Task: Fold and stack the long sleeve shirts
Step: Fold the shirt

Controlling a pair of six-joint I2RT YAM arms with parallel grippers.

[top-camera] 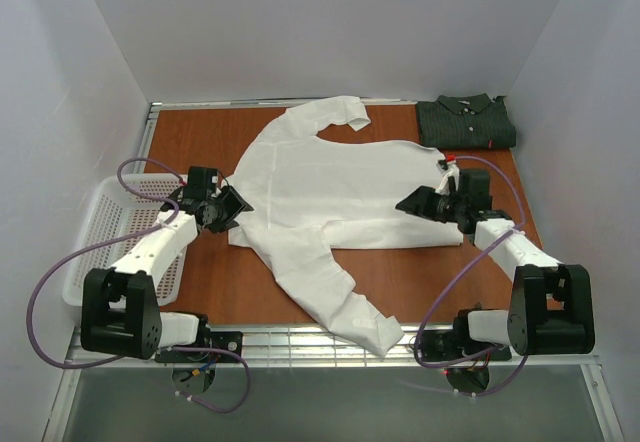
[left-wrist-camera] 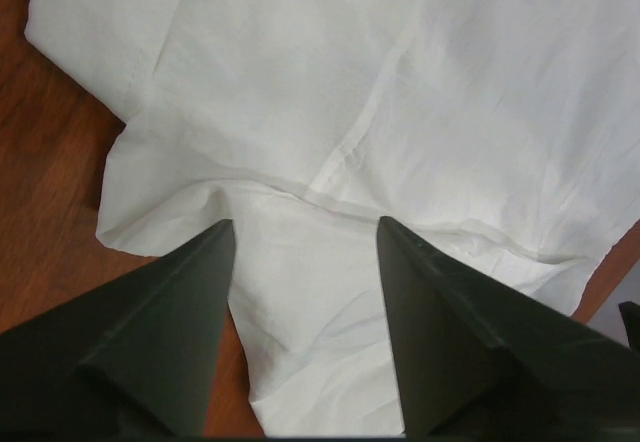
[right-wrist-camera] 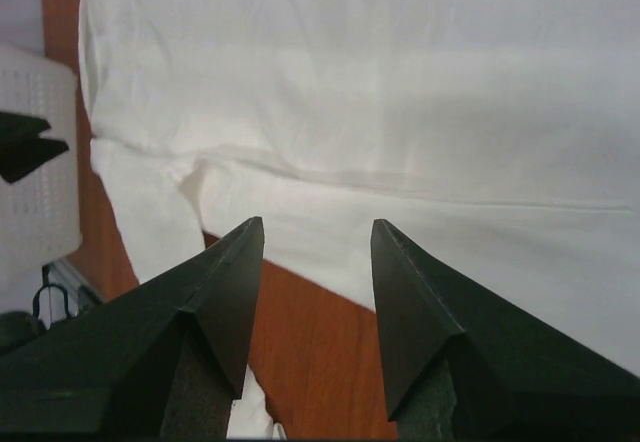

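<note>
The left pincer (left-wrist-camera: 305,222) and right pincer (right-wrist-camera: 317,222) gape.

Bright even light, soft shadows, near foreground blurred

Top view: white shirt (top-camera: 330,192) frame-right edge hidden under right gripper (top-camera: 408,202); basket (top-camera: 100,222) partly covered by left arm (top-camera: 150,247). Upper right, dark shirt (top-camera: 466,122): stripes too small to tell. Left wrist view: white shirt cut off top, right, btm; left gripper (left-wrist-camera: 306,222) finger bases cut at btm edge. Right wrist view: basket cut at left edge.
</note>
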